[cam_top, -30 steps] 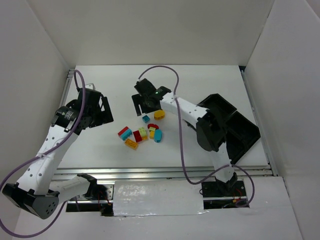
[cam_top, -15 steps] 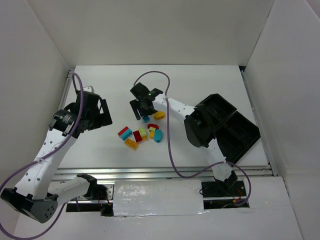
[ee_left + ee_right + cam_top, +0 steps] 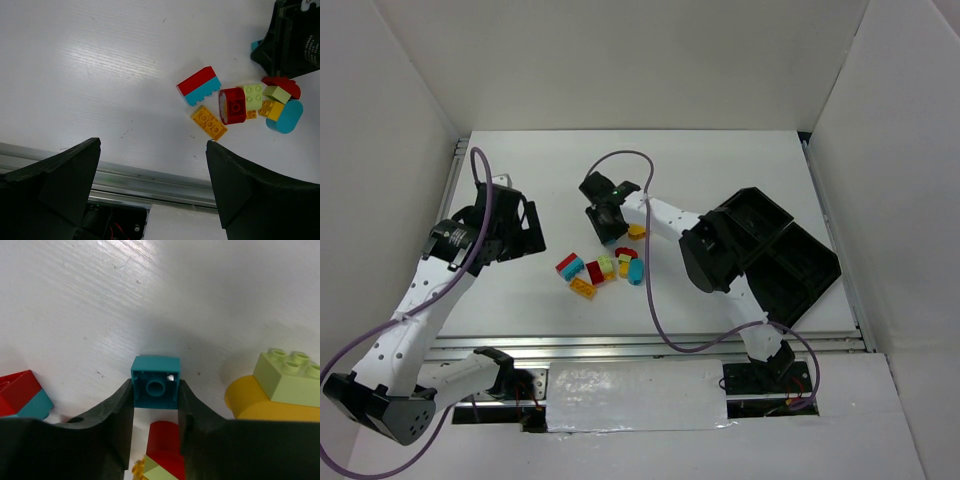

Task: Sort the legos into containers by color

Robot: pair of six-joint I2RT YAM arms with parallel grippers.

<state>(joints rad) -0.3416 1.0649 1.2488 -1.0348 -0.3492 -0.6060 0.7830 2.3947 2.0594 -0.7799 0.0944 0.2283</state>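
I'm looking at a white table [image 3: 720,170] boxed in by 3 plain white panels: a back wall [image 3: 620,60], a left wall [image 3: 380,150] and a right wall [image 3: 910,150]. An aluminium rail [image 3: 650,345] runs along the table's near edge, with thinner metal strips up its left [image 3: 455,175] and right [image 3: 832,230] sides. In front of the rail lies a white board [image 3: 880,400] with a glossy patch [image 3: 620,385] catching glare. The light is soft and even. On my close feeds the tabletop shows fine grain lines and small scuffs [image 3: 125,132].
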